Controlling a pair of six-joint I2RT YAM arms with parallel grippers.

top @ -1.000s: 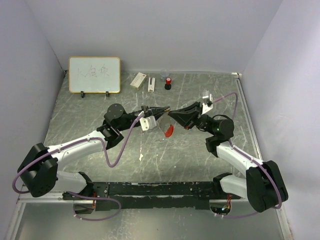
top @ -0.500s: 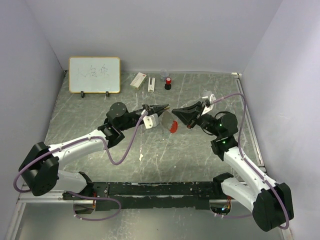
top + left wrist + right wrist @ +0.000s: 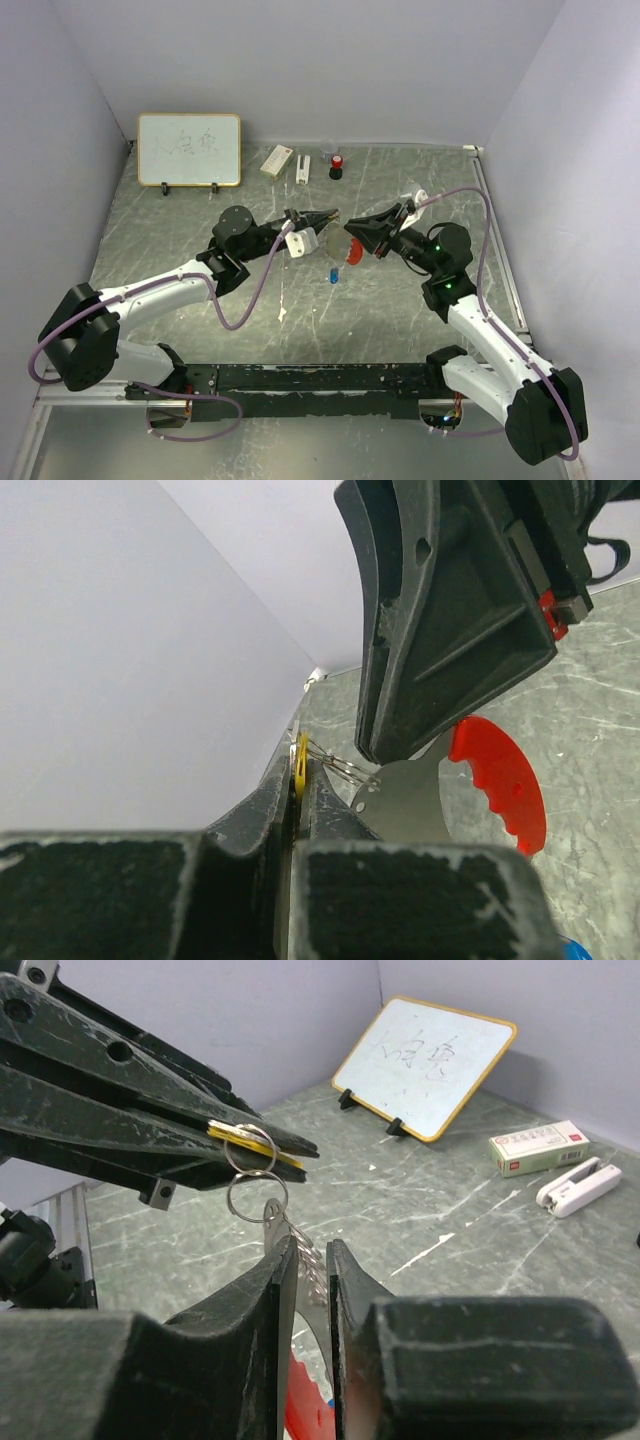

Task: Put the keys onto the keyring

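Now left fingers (image 3: 262, 805) clamp one gold key (image 3: 232, 1136), right fingers (image 3: 255, 1300) slightly parted, one blue key (image 3: 332, 274) hanging from the rings.

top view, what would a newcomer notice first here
The two grippers meet tip to tip in the middle: the left gripper pinches a gold key with small rings hanging from it, and a red tag dangles by the right gripper. A blue key hangs from the rings.

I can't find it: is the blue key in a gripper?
No, the blue key is apart from the left gripper and the right gripper.
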